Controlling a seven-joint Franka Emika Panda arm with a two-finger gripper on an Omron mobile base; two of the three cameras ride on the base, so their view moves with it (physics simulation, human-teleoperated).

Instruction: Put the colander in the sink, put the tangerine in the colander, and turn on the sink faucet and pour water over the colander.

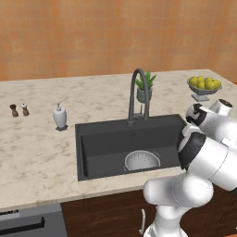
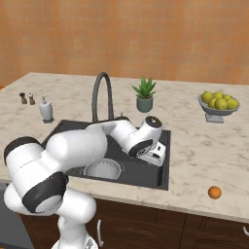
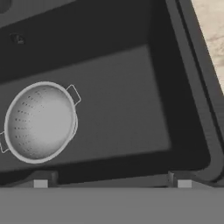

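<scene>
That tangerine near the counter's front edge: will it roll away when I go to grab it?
Probably yes: the tangerine is round and sits free on the smooth counter, so a nudge may roll it toward the nearby front edge. It looks small and firm, so the wide-open fingers should span it easily if lowered from above.

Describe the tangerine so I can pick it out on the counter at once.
Start at the black sink and follow the marble counter to its right, toward the front edge. The tangerine sits there alone, a small round orange fruit. The only other fruits are yellow-green ones piled in the grey footed bowl farther back near the wall.
</scene>
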